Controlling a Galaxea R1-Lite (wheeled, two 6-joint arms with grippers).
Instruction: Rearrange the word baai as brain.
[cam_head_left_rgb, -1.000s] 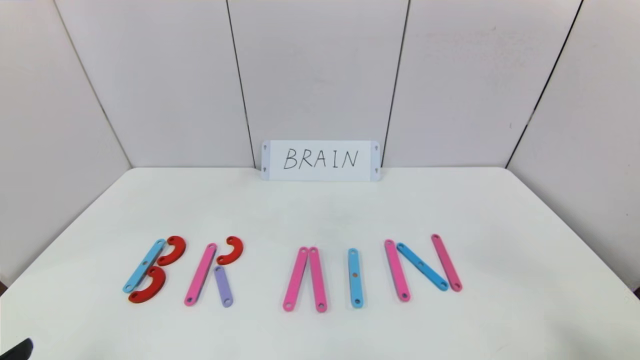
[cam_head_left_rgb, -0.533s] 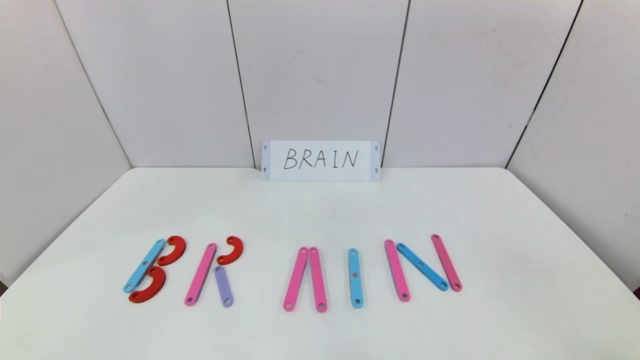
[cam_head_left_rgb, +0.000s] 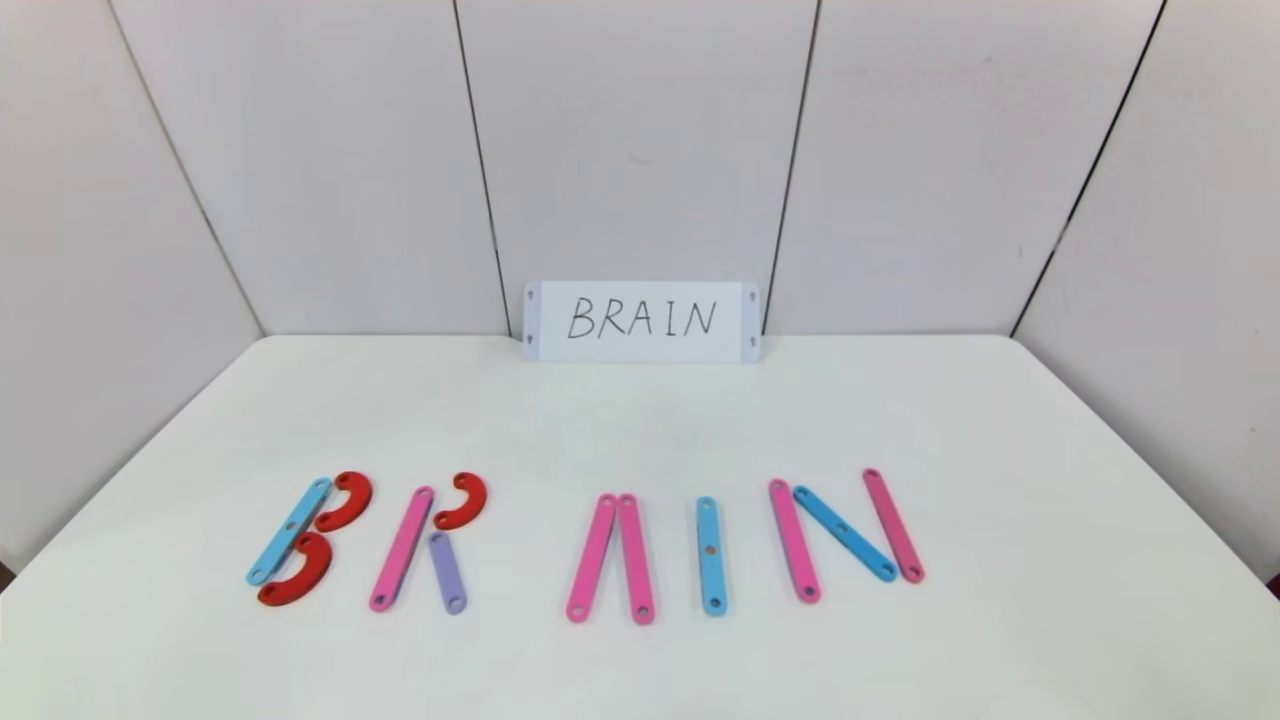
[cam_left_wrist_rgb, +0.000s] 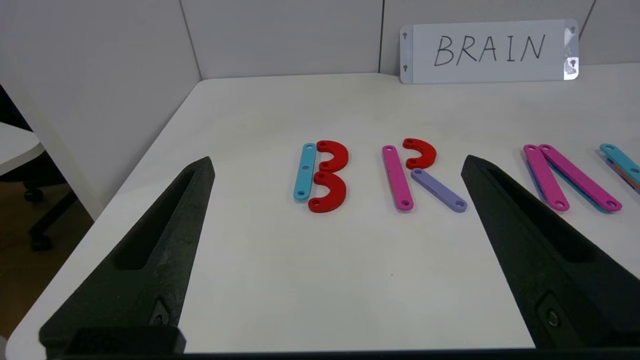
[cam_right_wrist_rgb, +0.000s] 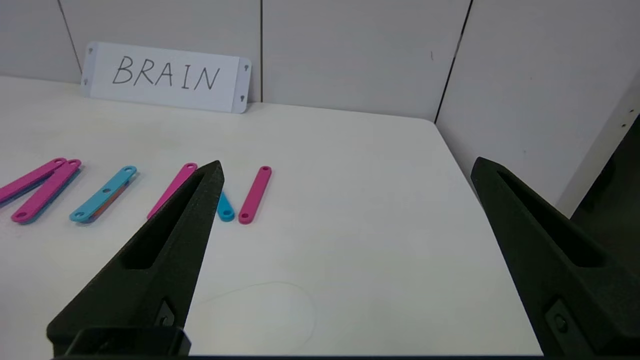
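Note:
The coloured pieces lie in a row near the table's front and read as brain, not baai. B is a blue strip (cam_head_left_rgb: 288, 531) with two red curves (cam_head_left_rgb: 345, 500). R is a pink strip (cam_head_left_rgb: 400, 548), a red curve (cam_head_left_rgb: 462, 500) and a purple strip (cam_head_left_rgb: 446, 572). Two pink strips (cam_head_left_rgb: 610, 558) make the A, a blue strip (cam_head_left_rgb: 709, 555) the I. Pink, blue (cam_head_left_rgb: 845, 533) and pink strips make the N. My left gripper (cam_left_wrist_rgb: 337, 160) hangs open and empty, short of B and R. My right gripper (cam_right_wrist_rgb: 347, 161) is open and empty, right of the N (cam_right_wrist_rgb: 255, 194).
A white card (cam_head_left_rgb: 641, 320) with handwritten BRAIN leans on the back wall. Grey wall panels close in the table (cam_head_left_rgb: 640, 420) at the back and both sides. Neither arm shows in the head view.
A dark bit of my left arm at the head view's bottom left corner has drawn back out of sight. The letters have not moved.

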